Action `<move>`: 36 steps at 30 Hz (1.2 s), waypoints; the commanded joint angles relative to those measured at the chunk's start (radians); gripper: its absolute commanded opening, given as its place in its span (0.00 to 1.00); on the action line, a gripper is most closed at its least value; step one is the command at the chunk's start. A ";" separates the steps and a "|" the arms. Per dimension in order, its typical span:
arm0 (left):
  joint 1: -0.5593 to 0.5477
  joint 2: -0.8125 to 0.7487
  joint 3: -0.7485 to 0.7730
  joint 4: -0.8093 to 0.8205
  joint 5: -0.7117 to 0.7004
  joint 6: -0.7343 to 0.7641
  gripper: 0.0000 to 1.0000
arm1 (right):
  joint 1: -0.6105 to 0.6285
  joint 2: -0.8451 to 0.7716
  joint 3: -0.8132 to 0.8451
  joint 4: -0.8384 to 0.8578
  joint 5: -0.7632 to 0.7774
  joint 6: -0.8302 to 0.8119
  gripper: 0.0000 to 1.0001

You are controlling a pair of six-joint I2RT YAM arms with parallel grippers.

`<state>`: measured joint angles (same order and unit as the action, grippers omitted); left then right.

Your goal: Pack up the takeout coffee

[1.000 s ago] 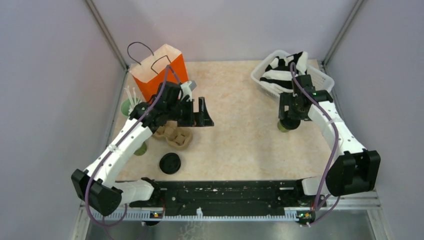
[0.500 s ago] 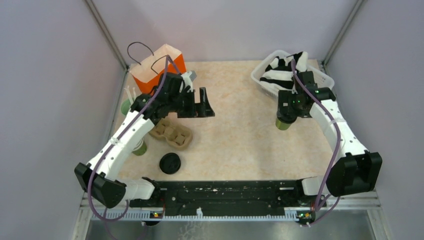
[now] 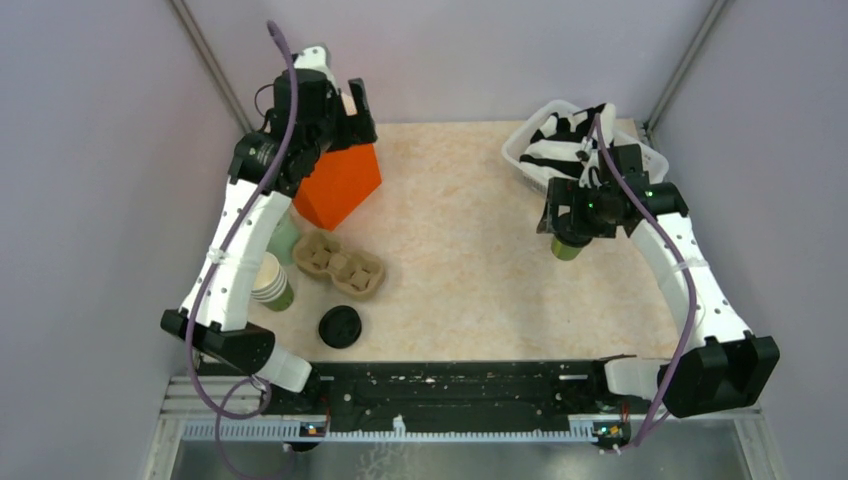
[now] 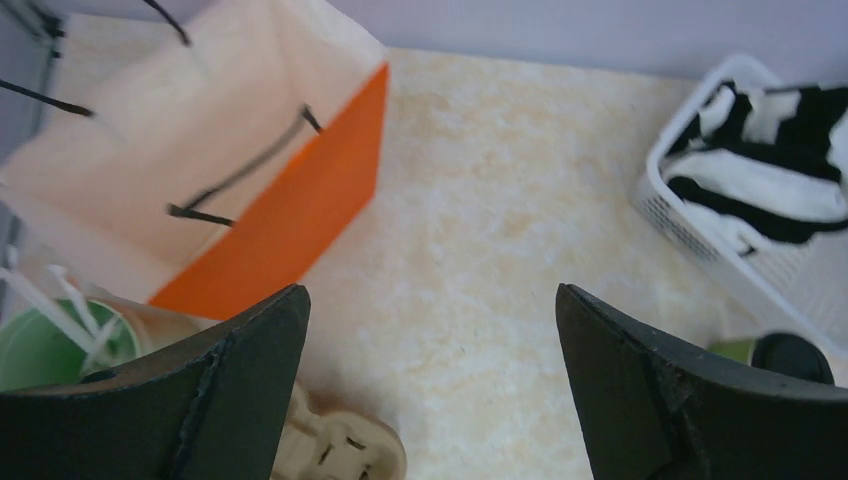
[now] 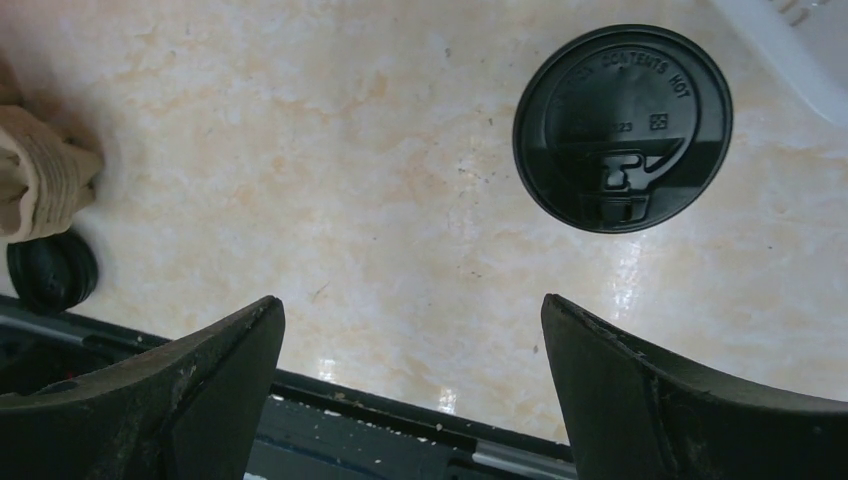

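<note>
The takeout coffee [image 3: 568, 249], a green cup with a black lid, stands on the table at the right, in front of the basket. In the right wrist view its lid [image 5: 622, 128] shows from above, beyond and to the right of my open fingers. My right gripper [image 3: 560, 222] [image 5: 412, 300] hovers over it, open and empty. My left gripper [image 3: 345, 115] [image 4: 430, 295] is raised high over the orange paper bag [image 3: 340, 182] [image 4: 180, 150], open and empty. The bag's mouth is open. The coffee also shows at the far right of the left wrist view [image 4: 790, 355].
A cardboard cup holder [image 3: 343, 266] [image 4: 340, 450] lies left of centre. A loose black lid [image 3: 340, 326] [image 5: 52, 270] lies near the front edge. A stack of lidless green cups [image 3: 272, 285] stands at the left. A white basket [image 3: 640, 152] [image 4: 690, 225] with striped cloth sits back right. A green cup with stirrers [image 4: 50, 345] stands by the bag.
My left arm has risen and swung back from over the cup holder to above the orange bag. My right gripper has lifted a little and tilted left, above the coffee.
</note>
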<state>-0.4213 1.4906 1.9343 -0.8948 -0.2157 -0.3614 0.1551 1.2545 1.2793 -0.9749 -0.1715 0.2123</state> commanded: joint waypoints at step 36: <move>0.340 0.224 0.079 0.068 0.254 0.171 0.74 | 0.003 0.118 0.129 0.053 -0.213 0.099 0.99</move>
<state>-0.0803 1.7454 2.0373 -0.8898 0.0006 -0.2096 0.1551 1.3342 1.3628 -0.9691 -0.3695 0.2779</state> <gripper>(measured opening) 0.769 0.985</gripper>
